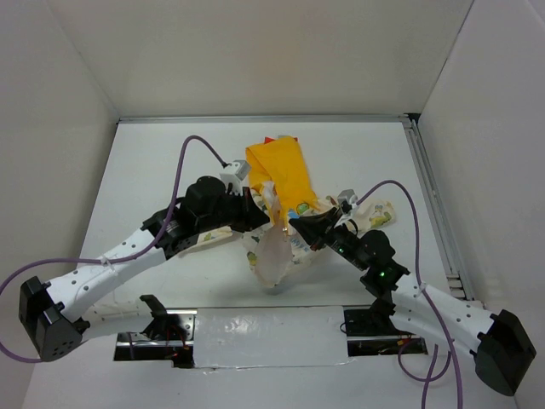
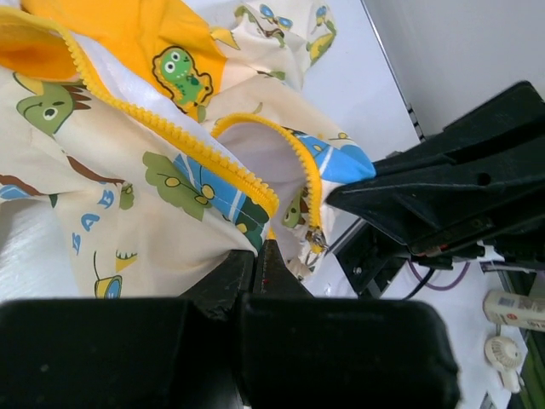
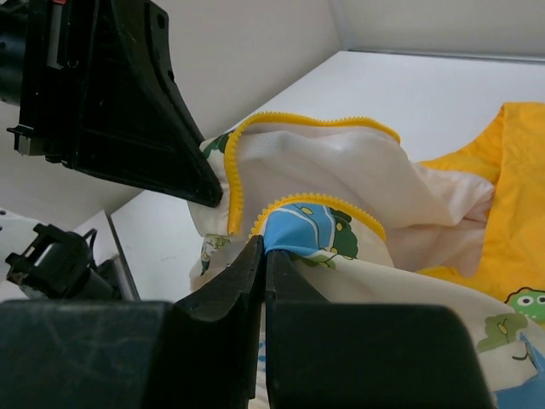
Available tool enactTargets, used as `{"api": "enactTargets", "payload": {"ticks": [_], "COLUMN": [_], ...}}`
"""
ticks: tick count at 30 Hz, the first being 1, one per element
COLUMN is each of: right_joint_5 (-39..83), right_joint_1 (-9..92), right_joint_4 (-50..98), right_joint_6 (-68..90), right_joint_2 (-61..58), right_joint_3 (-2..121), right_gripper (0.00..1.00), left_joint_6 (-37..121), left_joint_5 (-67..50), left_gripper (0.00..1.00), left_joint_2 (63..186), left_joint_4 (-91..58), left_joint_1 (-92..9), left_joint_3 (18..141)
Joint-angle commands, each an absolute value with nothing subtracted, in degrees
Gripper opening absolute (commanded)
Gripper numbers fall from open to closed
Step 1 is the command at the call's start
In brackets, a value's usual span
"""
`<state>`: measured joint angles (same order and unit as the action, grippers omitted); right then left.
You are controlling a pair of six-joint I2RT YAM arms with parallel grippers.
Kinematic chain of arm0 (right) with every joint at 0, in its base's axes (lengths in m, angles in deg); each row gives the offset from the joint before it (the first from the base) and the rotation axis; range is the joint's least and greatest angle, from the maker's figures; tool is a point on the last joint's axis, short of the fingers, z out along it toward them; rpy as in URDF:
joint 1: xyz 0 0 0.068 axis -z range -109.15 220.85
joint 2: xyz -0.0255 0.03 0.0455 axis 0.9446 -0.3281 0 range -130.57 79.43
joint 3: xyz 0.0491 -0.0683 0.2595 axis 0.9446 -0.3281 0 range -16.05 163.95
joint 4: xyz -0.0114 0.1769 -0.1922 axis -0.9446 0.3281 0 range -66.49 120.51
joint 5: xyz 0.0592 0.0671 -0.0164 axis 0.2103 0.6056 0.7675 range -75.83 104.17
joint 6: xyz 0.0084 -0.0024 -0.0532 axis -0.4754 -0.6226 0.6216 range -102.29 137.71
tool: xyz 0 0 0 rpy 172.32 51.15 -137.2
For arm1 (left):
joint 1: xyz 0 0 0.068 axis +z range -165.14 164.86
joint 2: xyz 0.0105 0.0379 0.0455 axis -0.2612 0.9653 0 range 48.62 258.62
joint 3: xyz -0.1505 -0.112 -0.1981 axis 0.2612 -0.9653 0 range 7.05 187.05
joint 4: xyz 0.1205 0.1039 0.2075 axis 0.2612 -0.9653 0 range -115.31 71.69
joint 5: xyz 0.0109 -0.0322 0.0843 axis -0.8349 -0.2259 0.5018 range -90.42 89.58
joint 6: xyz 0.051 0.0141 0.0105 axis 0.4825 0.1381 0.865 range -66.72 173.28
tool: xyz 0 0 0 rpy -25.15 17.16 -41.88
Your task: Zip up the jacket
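Note:
The jacket (image 1: 277,251) is cream with cartoon prints and a yellow-orange hood (image 1: 279,170). It is bunched and lifted off the table between both arms. My left gripper (image 1: 266,213) is shut on the fabric beside one yellow zipper edge (image 2: 170,132). My right gripper (image 1: 294,228) is shut on the fabric by the other zipper edge (image 3: 319,203). The two zipper edges are apart. The metal zipper slider (image 2: 316,239) hangs at the lower end of one edge, just past the left fingertips. The jacket's front also shows in the right wrist view (image 3: 341,170).
White table (image 1: 153,162) inside white walls. A metal rail (image 1: 430,196) runs along the right side. A white taped panel (image 1: 268,336) lies at the near edge between the arm bases. Purple cables (image 1: 183,162) loop over both arms.

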<state>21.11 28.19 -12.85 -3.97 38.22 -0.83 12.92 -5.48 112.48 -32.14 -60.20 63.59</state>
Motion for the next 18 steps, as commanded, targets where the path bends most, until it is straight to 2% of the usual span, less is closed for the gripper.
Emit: {"api": "enactTargets", "payload": {"ticks": [1,8,18], "right_joint_5": [23.8,24.8,23.2], "right_joint_1": [28.7,28.6,28.6], "right_joint_4": [-18.2,-18.8,-20.3], "right_joint_6": [-5.4,-6.6,-7.7], "right_joint_2": [38.7,36.8,35.6], "right_joint_3": [-1.5,-0.7,-0.5], "right_gripper": [0.0,0.0,0.0], "left_joint_6": [15.0,16.7,15.6], "left_joint_5": [-11.7,-19.3,-20.7], "left_gripper": [0.0,0.0,0.0], "left_joint_2": [109.6,110.3,110.9], "left_joint_4": [-24.6,-19.9,-18.8], "left_joint_1": [-59.4,-58.3,-58.1], "left_joint_3": [62.1,60.0,59.3]}}
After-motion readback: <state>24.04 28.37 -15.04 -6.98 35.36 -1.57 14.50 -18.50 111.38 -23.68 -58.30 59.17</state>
